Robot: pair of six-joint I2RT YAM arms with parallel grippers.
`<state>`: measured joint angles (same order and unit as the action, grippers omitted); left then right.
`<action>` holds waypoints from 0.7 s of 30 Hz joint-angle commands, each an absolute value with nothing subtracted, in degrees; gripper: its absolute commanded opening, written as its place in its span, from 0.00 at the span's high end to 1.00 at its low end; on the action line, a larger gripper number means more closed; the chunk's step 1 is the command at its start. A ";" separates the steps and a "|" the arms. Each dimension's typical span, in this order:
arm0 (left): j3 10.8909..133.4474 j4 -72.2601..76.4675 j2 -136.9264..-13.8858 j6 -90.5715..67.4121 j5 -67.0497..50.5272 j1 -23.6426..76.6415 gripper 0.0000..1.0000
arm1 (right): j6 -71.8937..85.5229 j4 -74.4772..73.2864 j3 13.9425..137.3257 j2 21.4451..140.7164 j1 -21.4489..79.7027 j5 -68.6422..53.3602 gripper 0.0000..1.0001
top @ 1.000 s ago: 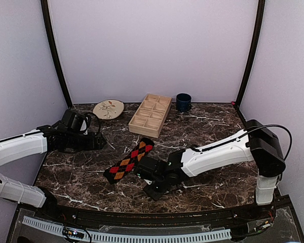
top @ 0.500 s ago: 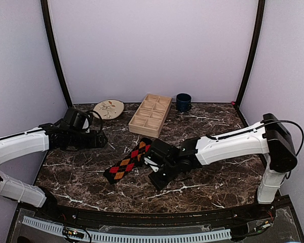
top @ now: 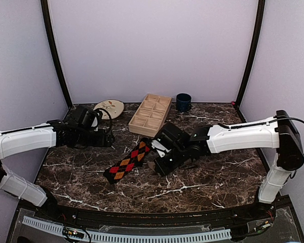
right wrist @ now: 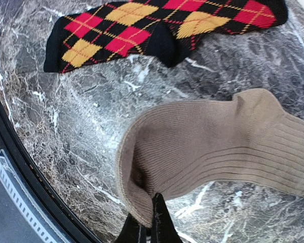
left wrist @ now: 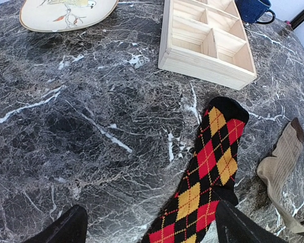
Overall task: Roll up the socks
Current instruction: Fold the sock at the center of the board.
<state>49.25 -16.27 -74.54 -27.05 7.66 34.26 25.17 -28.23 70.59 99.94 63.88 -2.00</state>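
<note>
The black sock with red and orange argyle diamonds [top: 127, 162] lies flat and slanted on the marble table; it also shows in the left wrist view [left wrist: 213, 167] and the right wrist view [right wrist: 157, 25]. My right gripper [right wrist: 147, 225] is shut on the cuff edge of the tan-beige sock [right wrist: 213, 147], whose ribbed length trails off to the right just above the table. In the top view that gripper [top: 156, 166] sits just right of the argyle sock and hides most of the tan sock. The tan sock [left wrist: 281, 162] hangs right of the argyle one. My left gripper [top: 110, 139] [left wrist: 152, 233] is open over the argyle sock's lower part, holding nothing.
A wooden compartment tray [top: 150, 114] [left wrist: 207, 38] stands behind the socks, with a painted plate [top: 108, 108] [left wrist: 66, 10] to its left and a dark blue mug [top: 183, 102] [left wrist: 253, 9] to its right. The table's near edge [right wrist: 5, 152] runs close to my right gripper.
My right arm has carried the tan sock away from the near edge, toward the tray and up beside the argyle sock. My left arm has reached further right toward the argyle sock.
</note>
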 commanded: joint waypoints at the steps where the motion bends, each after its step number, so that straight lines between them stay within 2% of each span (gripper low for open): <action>1: 51.84 -15.74 -76.29 -24.93 9.34 36.19 0.10 | 25.06 -27.16 70.07 97.92 61.95 -3.20 1.00; 21: 57.88 -13.81 -84.12 -21.46 9.39 41.44 0.10 | 24.44 -27.91 66.45 91.95 53.85 -1.66 1.00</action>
